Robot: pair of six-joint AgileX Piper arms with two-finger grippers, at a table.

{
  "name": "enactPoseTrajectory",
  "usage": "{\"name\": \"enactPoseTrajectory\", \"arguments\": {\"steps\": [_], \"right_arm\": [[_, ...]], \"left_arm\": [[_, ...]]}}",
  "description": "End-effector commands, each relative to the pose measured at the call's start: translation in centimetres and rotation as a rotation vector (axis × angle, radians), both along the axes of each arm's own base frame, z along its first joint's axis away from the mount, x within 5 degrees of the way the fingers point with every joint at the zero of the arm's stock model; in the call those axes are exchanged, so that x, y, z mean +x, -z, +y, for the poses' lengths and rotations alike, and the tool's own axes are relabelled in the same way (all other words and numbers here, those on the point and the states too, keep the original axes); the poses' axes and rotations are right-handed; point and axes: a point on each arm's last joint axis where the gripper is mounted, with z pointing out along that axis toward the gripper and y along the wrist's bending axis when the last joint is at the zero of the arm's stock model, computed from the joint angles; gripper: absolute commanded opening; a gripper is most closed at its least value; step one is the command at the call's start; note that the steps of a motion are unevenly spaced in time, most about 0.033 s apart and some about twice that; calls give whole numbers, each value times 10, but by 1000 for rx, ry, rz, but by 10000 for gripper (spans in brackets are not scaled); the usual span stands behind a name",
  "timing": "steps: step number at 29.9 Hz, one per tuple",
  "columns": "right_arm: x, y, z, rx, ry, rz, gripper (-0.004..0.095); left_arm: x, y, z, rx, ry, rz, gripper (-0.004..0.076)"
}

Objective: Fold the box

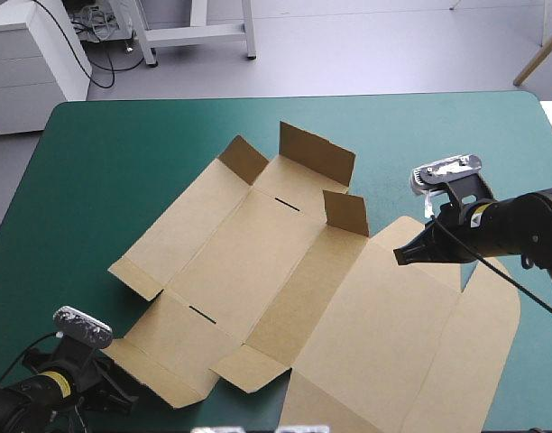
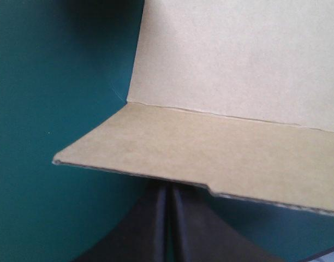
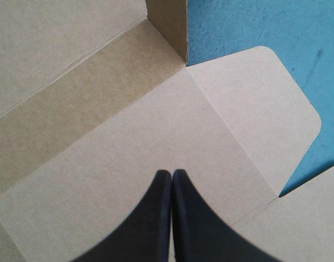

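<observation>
Brown box (image 1: 285,271) lies mostly flat mid-surface (image 1: 123,162), a few far flaps up. Left hand (image 2: 170,188) is pressed together, tips under the near side wall, likely to lever it up. Right hand (image 3: 172,173) is pressed together over the lid panel, hovering above the sheet.

The box (image 1: 285,262) is brown board, matt and faintly fibrous, with pressed crease lines. Along the raised flap's cut edge, by the near left corner of the surface (image 1: 123,153), the rim looks rough and pale. The surface wears a teal-green cover (image 3: 254,27) that is smooth, with a soft sheen and fine scuffs beside the box. The black fingers of the left tool (image 2: 170,188) and the right tool (image 3: 172,173) look smooth and matt, like plastic or rubber.
</observation>
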Motion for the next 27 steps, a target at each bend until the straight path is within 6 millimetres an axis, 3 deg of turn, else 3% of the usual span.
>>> {"name": "enactPoseTrajectory", "arguments": {"steps": [1, 5, 10, 13, 27], "right_arm": [[-2, -13, -2, 23, 3, -89, 32], [-3, -12, -2, 31, 19, -71, 205], [-2, -12, -2, 38, 23, -73, 515], [-2, -12, -2, 41, 24, -81, 622], [0, -14, -1, 61, 38, -99, 547]], "left_arm": [[4, -9, -2, -22, 2, -53, -10], [4, -9, -2, -24, -1, -52, -10], [4, -9, -2, -26, -4, -52, -10], [4, -9, -2, -25, -2, -52, -10], [4, -9, -2, -25, -2, -52, -10]]}}
